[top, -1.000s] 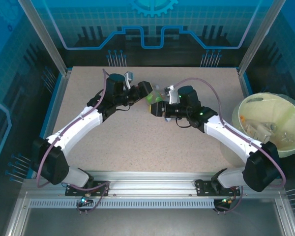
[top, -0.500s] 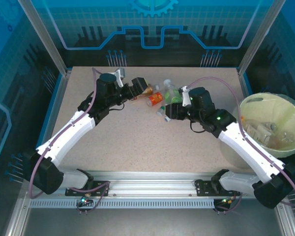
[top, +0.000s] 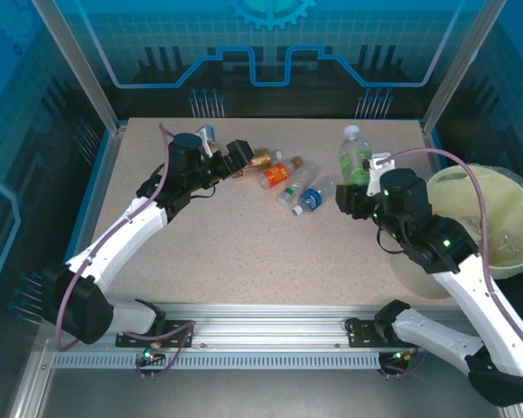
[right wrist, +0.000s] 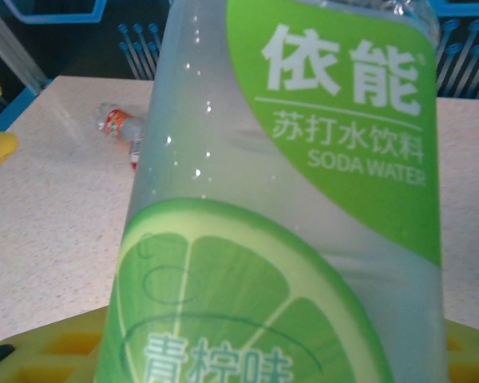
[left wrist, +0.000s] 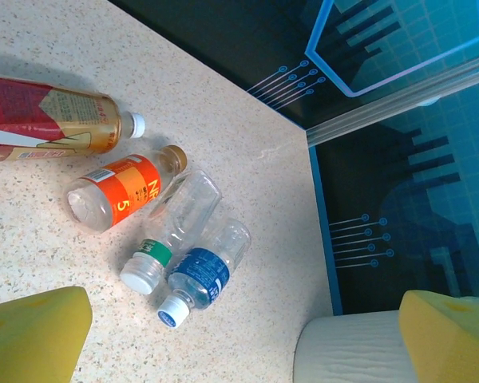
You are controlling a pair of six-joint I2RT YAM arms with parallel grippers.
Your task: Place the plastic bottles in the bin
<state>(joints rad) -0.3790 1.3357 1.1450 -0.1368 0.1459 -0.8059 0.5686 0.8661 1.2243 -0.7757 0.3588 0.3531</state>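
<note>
Surface: speckled beige table [top: 244, 252], bordered by aluminium rails [top: 270, 312] and blue glazed panels [top: 270, 52].
Left gripper [top: 237, 155]: spread wide, nothing grasped; four bottles [top: 277, 174] laid just beside it.
Right gripper [top: 357, 185]: clamped on upright green-label bottle [top: 354, 158], near bin [top: 514, 261].

Green-label bottle [top: 354, 161] carried nearer bin [top: 506, 187], left end effector [top: 244, 157] apparently wider
</note>
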